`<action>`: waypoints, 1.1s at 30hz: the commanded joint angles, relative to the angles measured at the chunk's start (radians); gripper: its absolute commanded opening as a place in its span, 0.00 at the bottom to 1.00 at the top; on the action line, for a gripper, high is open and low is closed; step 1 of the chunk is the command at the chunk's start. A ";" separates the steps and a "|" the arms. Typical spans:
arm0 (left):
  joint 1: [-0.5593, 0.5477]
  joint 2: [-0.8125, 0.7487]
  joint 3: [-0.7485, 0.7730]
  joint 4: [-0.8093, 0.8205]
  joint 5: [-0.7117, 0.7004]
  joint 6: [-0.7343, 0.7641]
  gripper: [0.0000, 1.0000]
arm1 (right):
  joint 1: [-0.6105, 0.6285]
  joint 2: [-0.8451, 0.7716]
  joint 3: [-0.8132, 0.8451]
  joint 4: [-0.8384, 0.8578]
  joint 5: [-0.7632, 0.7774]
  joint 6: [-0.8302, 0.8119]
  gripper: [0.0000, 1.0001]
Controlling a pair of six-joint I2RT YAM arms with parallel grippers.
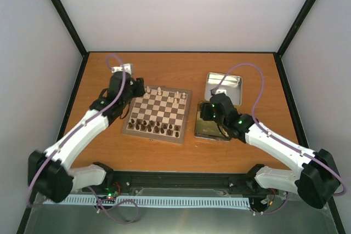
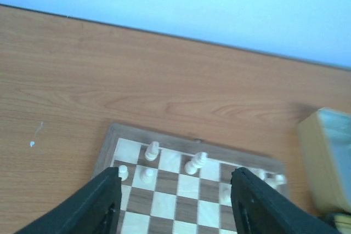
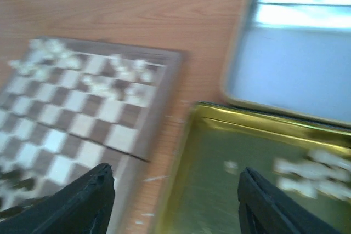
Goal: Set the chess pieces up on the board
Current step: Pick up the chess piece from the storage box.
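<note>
Hovering over gold tin [image 3: 219, 195]: right gripper [image 3: 175, 190], spread, empty. Loose chess pieces [image 3: 312, 171] at tin's right end, blurred. Left gripper [image 2: 175, 190] spread above board [image 1: 156, 110] far row, few pieces standing there. Centre over 1 piece, descend straight, pinch gently, avoid neighbours.

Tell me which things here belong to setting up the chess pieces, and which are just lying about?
For the job: cream and dark brown chess pieces; the board.
Lying about: gold tin holding more cream pieces; silver lid.
</note>
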 commanded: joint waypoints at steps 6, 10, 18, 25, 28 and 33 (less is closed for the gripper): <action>0.001 -0.344 -0.110 0.011 0.153 0.062 0.68 | -0.167 0.129 0.078 -0.356 0.171 0.105 0.56; 0.001 -0.356 -0.130 0.043 0.221 0.046 0.68 | -0.195 0.192 0.073 -0.293 0.163 0.126 0.56; 0.004 -0.323 -0.138 0.046 0.283 0.025 0.68 | -0.264 0.384 0.054 -0.090 0.106 0.236 0.54; 0.025 -0.275 -0.134 0.082 0.318 0.023 0.64 | -0.289 0.472 0.083 -0.066 0.103 0.326 0.38; 0.029 -0.255 -0.115 0.052 0.318 0.025 0.63 | -0.289 0.490 0.083 -0.086 0.118 0.328 0.36; 0.032 -0.267 -0.120 0.033 0.319 0.030 0.64 | -0.289 0.484 0.078 -0.094 0.080 0.264 0.39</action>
